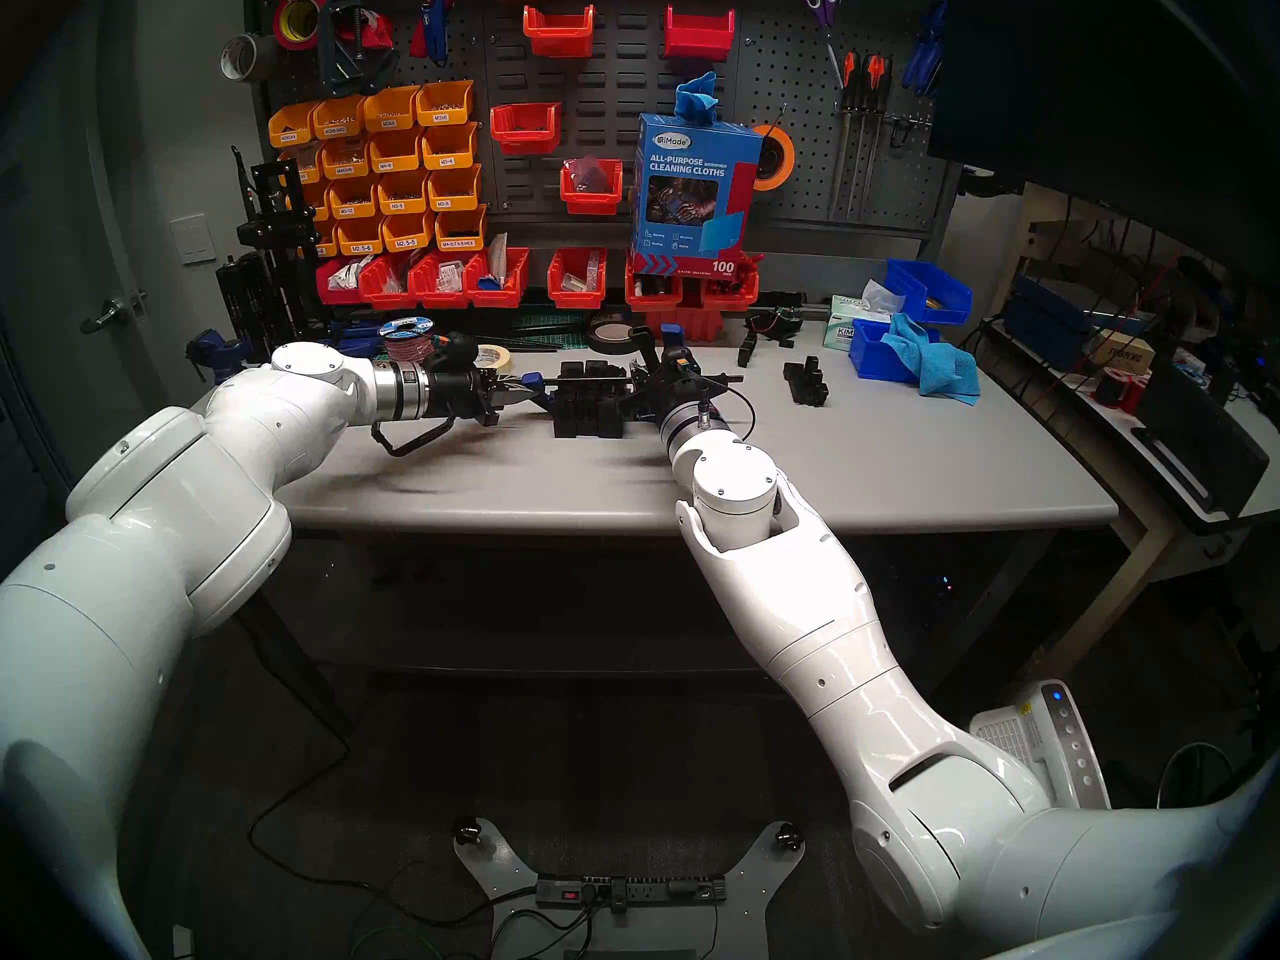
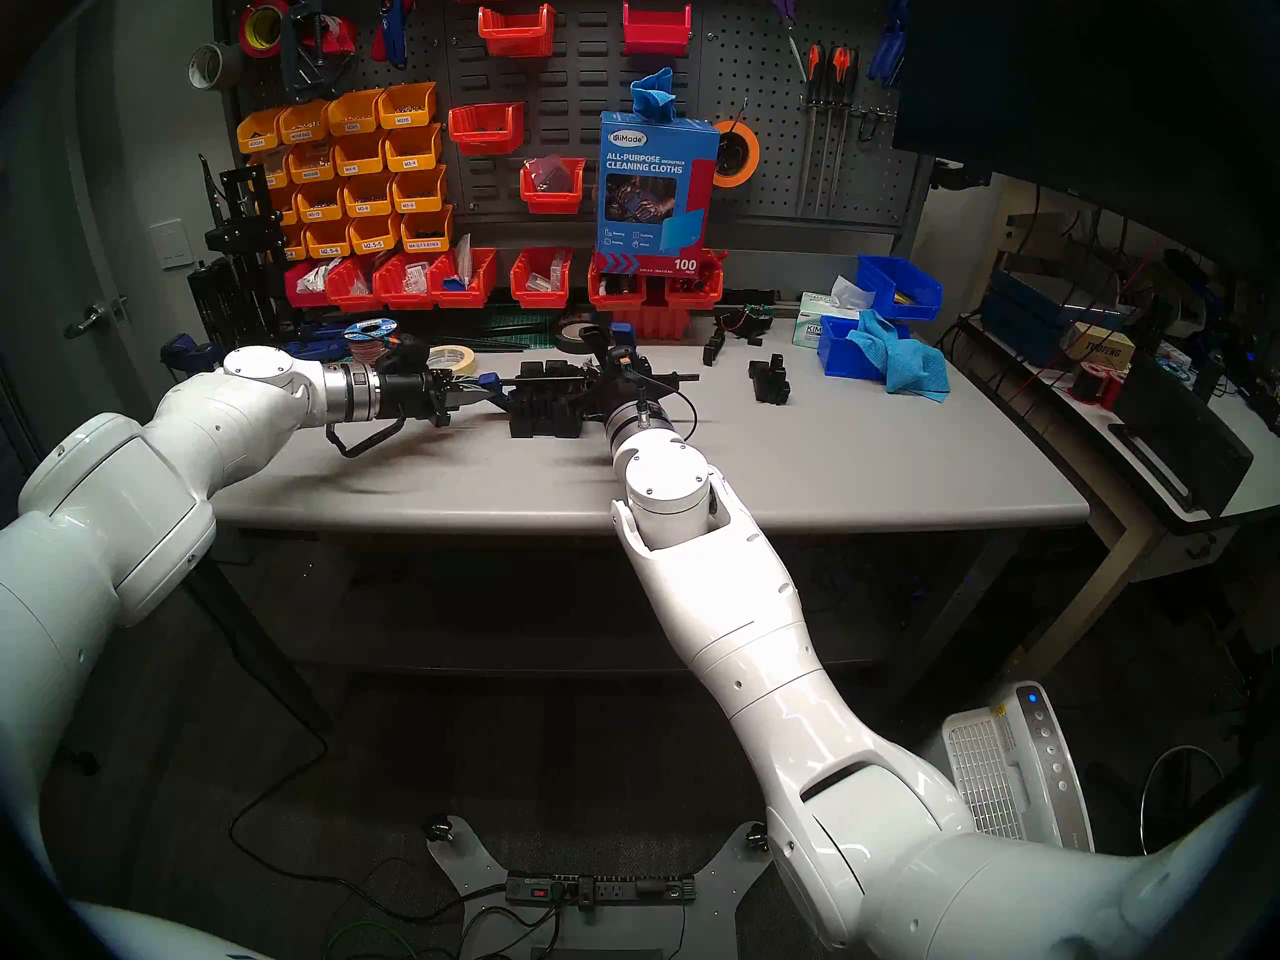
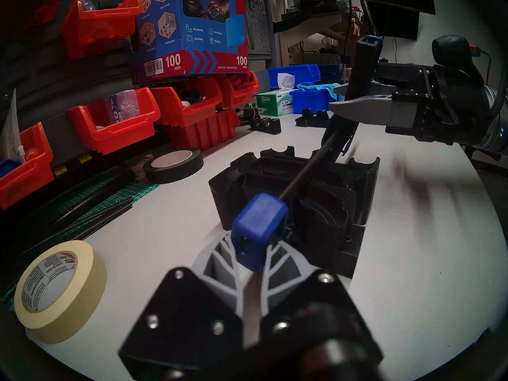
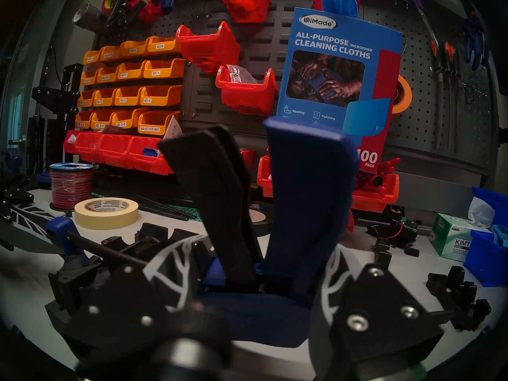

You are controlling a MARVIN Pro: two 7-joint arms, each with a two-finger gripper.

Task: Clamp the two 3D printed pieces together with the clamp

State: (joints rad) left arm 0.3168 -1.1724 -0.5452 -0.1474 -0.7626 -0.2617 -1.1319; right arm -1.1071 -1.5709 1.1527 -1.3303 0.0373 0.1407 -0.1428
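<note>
**Both arms on the clamp, over the black pieces**

The clamp (image 1: 609,382) is held level just above the grey counter (image 1: 866,467), its thin black bar running side to side across the top of the two 3D printed pieces (image 1: 587,403). Those pieces stand close together near the middle of the counter, matte black and blocky; from the left wrist view they look pressed side by side, with the bar passing over them.

The left end effector (image 1: 516,392) reaches in from the left, its fingers nearly closed on the small blue end block of the clamp. The left wrist view shows that block sitting right between the grey ribbed fingers (image 3: 217,265).

The right end effector (image 4: 247,278) comes in from the near side and is closed tight on the body of the clamp at the handle end. The black trigger and the blue grip stick up out of it, spread apart in a V.

A roll of masking tape (image 3: 59,289) lies on the counter to the left, a black tape roll (image 3: 173,164) farther back. Another black printed part (image 1: 805,382) sits apart to the right, near a blue cloth (image 1: 935,366).
</note>
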